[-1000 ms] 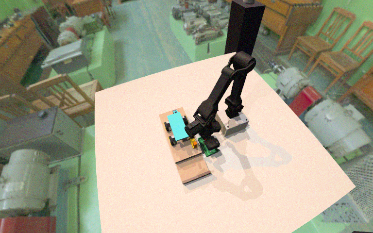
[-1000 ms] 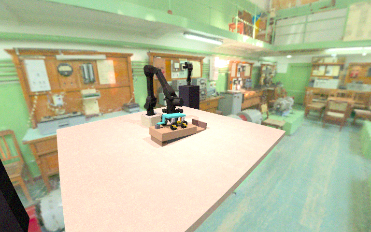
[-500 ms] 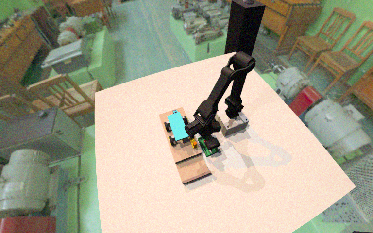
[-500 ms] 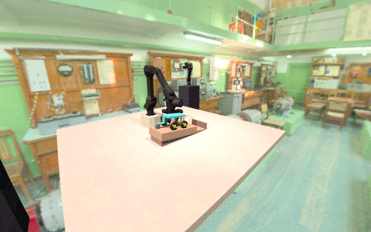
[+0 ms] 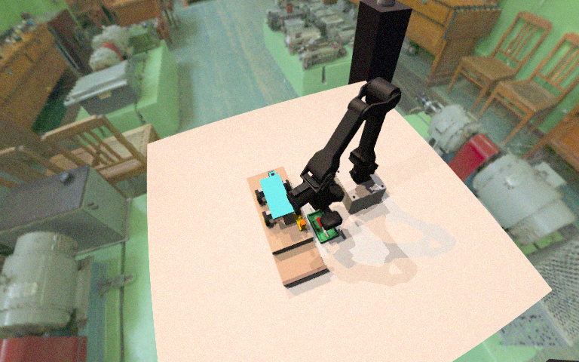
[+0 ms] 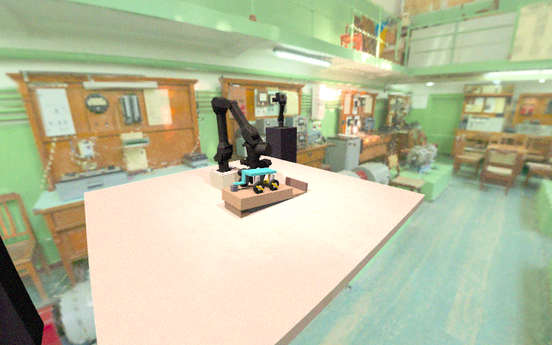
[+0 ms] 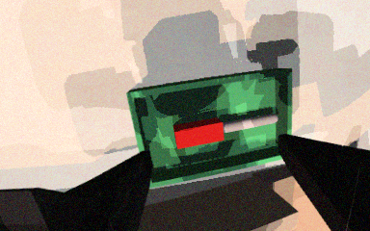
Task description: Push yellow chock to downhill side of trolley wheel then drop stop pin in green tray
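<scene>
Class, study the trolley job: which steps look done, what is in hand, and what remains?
Done: the stop pin lies in the green tray; the trolley stands on the ramp, the chock near its downhill end.
In hand: nothing; the gripper is open.
Left: apparently just withdrawing. Chock contact is unclear.

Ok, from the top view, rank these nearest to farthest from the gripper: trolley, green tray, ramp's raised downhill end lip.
1. Green tray: directly under the gripper.
2. Trolley and end lip: on the ramp's uphill part and its downhill end; too close to call.
</scene>
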`<state>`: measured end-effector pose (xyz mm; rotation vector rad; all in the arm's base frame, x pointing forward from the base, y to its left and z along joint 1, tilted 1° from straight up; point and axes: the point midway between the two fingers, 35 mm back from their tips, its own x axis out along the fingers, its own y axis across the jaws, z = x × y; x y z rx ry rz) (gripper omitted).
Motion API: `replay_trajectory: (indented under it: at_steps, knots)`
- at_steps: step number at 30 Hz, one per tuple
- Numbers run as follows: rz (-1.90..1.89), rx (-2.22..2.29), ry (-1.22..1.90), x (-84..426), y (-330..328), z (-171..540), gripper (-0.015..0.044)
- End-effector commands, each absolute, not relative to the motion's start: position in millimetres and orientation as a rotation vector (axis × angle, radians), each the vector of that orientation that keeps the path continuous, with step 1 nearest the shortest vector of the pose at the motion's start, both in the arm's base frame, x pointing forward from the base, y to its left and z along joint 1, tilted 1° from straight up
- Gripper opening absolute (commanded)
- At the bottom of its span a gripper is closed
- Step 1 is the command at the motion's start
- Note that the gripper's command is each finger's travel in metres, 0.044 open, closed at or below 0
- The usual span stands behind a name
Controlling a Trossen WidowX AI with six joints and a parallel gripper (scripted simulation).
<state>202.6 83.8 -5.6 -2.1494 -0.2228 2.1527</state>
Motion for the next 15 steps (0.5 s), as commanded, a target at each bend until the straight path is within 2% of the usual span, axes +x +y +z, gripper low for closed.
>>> replay_trajectory:
  at_steps: [1,15]
  knots:
    - [2.147,-2.152,-0.238,203,84,7,0.0440]
    - [2.147,-2.152,-0.238,200,84,50,0.0440]
